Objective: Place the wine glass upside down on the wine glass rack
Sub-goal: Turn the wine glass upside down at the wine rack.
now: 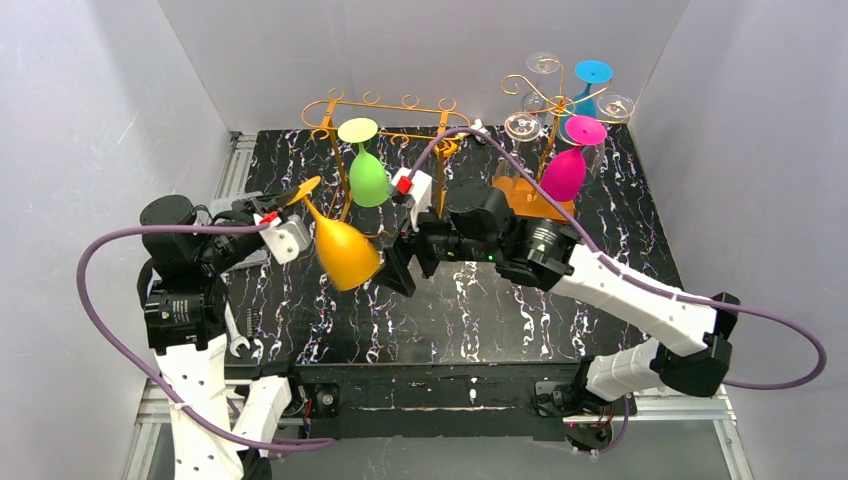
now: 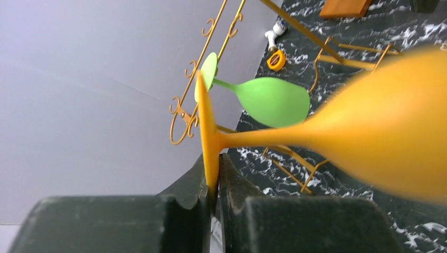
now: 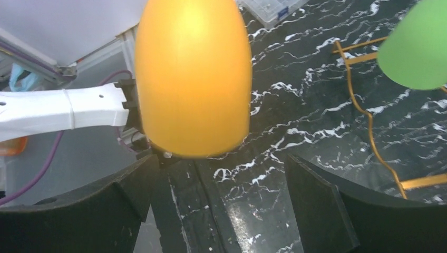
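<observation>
The orange wine glass (image 1: 347, 252) hangs tilted above the table's left half, bowl down and to the right. My left gripper (image 1: 287, 205) is shut on the edge of its flat foot; in the left wrist view the foot (image 2: 210, 142) is pinched between the fingers of the gripper (image 2: 216, 182). My right gripper (image 1: 396, 268) stands open just right of the bowl, not touching it. In the right wrist view the bowl (image 3: 192, 79) floats ahead of the wide-apart gripper (image 3: 221, 168). The gold wine glass rack (image 1: 390, 105) stands behind, with a green glass (image 1: 368, 178) hanging upside down on it.
A second gold rack (image 1: 535, 95) at the back right carries pink (image 1: 565, 170), blue (image 1: 592, 75) and clear glasses. An orange block (image 1: 528, 195) lies under it. A wrench (image 1: 237, 340) lies at the table's left edge. A small yellow tape measure (image 2: 275, 59) sits behind the rack.
</observation>
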Controlling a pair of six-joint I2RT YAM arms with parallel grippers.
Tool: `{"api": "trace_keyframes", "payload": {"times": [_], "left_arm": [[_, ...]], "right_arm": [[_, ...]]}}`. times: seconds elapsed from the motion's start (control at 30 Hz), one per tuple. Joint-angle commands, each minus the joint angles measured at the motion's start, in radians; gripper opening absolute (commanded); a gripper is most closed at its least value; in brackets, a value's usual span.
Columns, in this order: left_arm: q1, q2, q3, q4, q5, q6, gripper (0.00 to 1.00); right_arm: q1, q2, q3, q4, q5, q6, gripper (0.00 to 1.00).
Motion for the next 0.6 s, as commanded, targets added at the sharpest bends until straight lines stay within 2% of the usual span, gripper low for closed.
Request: {"api": "trace_keyframes", "payload": {"times": [0.0, 0.17, 0.23, 0.3, 0.4, 0.47, 0.57], "left_arm": [[-0.002, 0.004, -0.033, 0.040, -0.018, 0.089, 0.00], [-0.003, 0.001, -0.063, 0.112, -0.032, 0.080, 0.00], [-0.002, -0.008, -0.072, 0.127, -0.010, 0.083, 0.00], [-0.002, -0.020, -0.078, 0.134, 0.017, 0.094, 0.00], [-0.002, -0.047, -0.092, 0.153, 0.065, 0.114, 0.00], [-0.002, -0.062, -0.096, 0.157, 0.091, 0.138, 0.00], [-0.002, -0.088, -0.102, 0.169, 0.127, 0.160, 0.00]], "right_arm": [[-0.002, 0.016, 0.102, 0.034, -0.104, -0.039, 0.98], [-0.002, -0.004, 0.086, -0.102, -0.115, -0.106, 0.98], [-0.002, -0.011, 0.089, -0.097, -0.075, -0.103, 0.98], [-0.002, -0.029, 0.077, -0.029, -0.044, -0.082, 0.98], [-0.002, -0.055, 0.017, 0.158, -0.016, -0.032, 0.98], [-0.002, -0.050, -0.009, 0.276, -0.029, 0.002, 0.98], [-0.002, 0.012, 0.027, 0.344, -0.075, 0.046, 0.98]]}}
